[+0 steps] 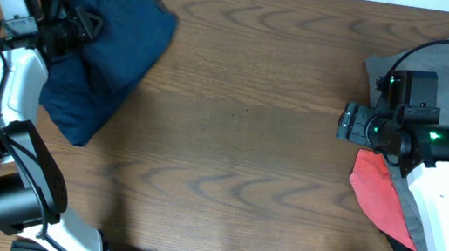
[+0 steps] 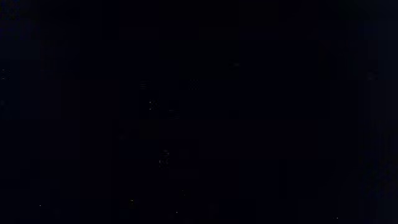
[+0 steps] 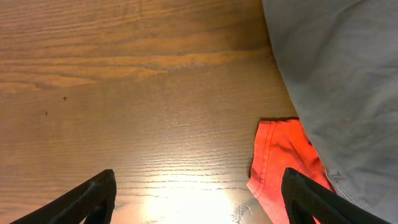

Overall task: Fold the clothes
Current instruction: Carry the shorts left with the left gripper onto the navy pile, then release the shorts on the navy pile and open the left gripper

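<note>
Black fingertips (image 3: 93, 196) of the right hand (image 3: 200, 198) sit at the bottom corners of the right wrist view. They are wedge-shaped, matte and spread wide apart, with mostly bare wood between them. Below them the counter (image 3: 124, 93) is brown wood with long wavy grain, and a bright patch of glare falls on it.

At the right edge of that gap lies a red garment (image 3: 280, 155). It is smooth, thin cloth with a stitched hem along its edge and a rounded corner pointing toward the glare. A grey garment (image 3: 336, 74) lies partly over it. This one is soft and matte with a faint seam, and it fills the right side of the view.

From overhead, these two form a loose pile at the counter's right edge. The right hand hovers at the pile's left border, over the wood.

At the far left corner is a navy garment (image 1: 123, 32) — a thick, denim-like piece folded into a rough slanted rectangle with soft creases. The left hand (image 1: 89, 25) is over its upper left part with its fingers pressed together. Whether they pinch any cloth cannot be told — the left wrist view is almost entirely dark.
</note>
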Motion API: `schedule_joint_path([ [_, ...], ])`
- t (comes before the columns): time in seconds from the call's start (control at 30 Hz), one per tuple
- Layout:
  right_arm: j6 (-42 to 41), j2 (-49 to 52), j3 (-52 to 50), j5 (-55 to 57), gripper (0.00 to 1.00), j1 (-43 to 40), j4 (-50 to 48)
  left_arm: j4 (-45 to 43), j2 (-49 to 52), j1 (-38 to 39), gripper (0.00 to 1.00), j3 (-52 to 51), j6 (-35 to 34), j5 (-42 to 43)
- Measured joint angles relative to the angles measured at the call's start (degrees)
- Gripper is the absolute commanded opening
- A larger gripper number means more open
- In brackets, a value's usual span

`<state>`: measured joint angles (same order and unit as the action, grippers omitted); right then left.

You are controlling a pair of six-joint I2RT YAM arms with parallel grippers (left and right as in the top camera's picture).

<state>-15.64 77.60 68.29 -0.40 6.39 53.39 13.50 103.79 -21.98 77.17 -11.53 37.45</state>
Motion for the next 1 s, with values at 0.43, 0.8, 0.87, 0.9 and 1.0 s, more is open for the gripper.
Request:
schedule_joint_path([
  [0.43, 0.0, 1.9, 0.0, 0.0, 0.83, 0.0, 0.0, 9.8, 0.0, -8.0, 0.06, 0.0, -0.7, -1.1],
  [0.8, 0.0, 1.9, 0.0, 0.0, 0.84, 0.0, 0.8, 17.9, 0.0, -9.6, 0.98, 0.0, -1.1, -19.8],
  [0.87, 0.0, 1.9, 0.0, 0.0, 0.84, 0.0, 1.2, 18.2, 0.0, -9.8, 0.98, 0.0, -2.3, -20.8],
  [0.9, 0.0, 1.9, 0.0, 0.0, 0.84, 0.0, 1.4, 18.4, 0.0, -10.0, 0.98, 0.0, -3.1, -21.1],
  [1.0, 0.0, 1.9, 0.0, 0.0, 0.85, 0.0, 1.5, 18.5, -0.8, -10.6, 0.98, 0.0, -4.4, -21.7],
])
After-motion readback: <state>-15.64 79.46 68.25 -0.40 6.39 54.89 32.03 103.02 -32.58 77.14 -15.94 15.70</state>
